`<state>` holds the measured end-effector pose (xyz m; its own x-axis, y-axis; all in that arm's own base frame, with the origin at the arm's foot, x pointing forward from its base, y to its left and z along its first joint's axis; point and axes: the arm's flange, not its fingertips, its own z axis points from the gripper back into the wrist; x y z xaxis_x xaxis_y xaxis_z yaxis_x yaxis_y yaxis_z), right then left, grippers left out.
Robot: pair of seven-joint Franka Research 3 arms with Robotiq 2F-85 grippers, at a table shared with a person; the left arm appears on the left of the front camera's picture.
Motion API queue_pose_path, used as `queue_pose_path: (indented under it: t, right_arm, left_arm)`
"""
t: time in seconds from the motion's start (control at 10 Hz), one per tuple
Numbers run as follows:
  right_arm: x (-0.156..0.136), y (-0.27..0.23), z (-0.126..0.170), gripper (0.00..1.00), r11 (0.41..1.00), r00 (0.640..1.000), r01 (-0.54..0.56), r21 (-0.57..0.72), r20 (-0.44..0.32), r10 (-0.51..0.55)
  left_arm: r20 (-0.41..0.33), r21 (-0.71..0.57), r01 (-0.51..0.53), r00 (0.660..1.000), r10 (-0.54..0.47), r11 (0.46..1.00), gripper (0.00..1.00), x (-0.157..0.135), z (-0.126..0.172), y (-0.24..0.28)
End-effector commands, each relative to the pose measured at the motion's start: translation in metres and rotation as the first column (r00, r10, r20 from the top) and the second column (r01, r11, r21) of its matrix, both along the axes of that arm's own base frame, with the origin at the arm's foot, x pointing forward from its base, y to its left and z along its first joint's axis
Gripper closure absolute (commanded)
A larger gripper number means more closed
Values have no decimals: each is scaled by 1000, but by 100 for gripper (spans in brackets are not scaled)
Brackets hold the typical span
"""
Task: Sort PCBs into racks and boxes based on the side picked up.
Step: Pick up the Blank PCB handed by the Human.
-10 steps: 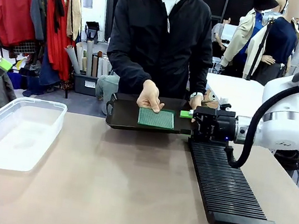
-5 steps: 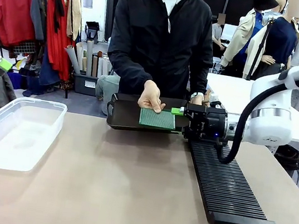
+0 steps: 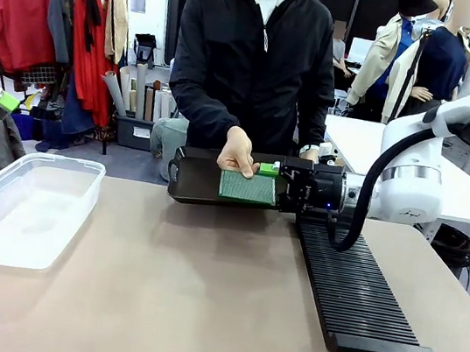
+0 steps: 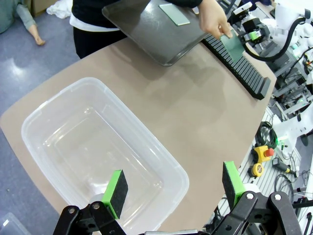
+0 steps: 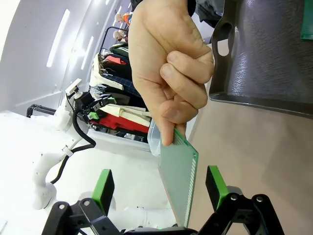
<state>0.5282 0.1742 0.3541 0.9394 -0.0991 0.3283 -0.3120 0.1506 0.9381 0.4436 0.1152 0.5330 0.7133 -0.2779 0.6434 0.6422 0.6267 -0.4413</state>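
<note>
A person stands at the far side of the worktop [image 3: 199,295], in the top middle of the front view. The person's hand [image 5: 171,63] pinches a green PCB [image 5: 180,181] by its top edge. The board hangs down from the fingers.

The right tool [image 5: 159,188] comes in from the right side of the front view. Its two green pads are wide apart. The PCB hangs in the gap between them, nearer one pad than the other. The pads do not touch the board, so the tool holds nothing.

Behind the hand is a dark tray [image 3: 195,175], at the far edge of the worktop in the middle of the front view. A second PCB [image 4: 174,13] lies flat on the tray.

The long black rack [image 3: 359,292] lies on the right side of the worktop. It runs from near the tray down to the lower right of the front view.

The clear tub [image 3: 22,206] sits on the left side of the worktop, well apart from the rack.

The left tool [image 4: 173,188] hangs above the near end of the tub. Its pads are wide apart too, and it holds nothing.
</note>
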Motion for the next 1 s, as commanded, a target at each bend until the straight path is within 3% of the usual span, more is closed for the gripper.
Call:
queue_pose_path:
  t: [0.0, 0.7, 0.9]
  right_arm:
    - [9, 3, 6, 0, 1000, 1000, 9, 30, -29, -8]
    - [11, 0, 11, 0, 1000, 990, -18, 12, -139, 19]
    - [4, -1, 4, 0, 1000, 995, 10, 20, -102, -8]
  left_arm:
    - [-1, -8, 0, 1000, 0, 1000, 0, -1, 1, -1]
    - [-1, -8, 0, 1000, 0, 1000, 0, -1, 1, -1]
    - [-1, -8, 0, 1000, 0, 1000, 0, -1, 1, -1]
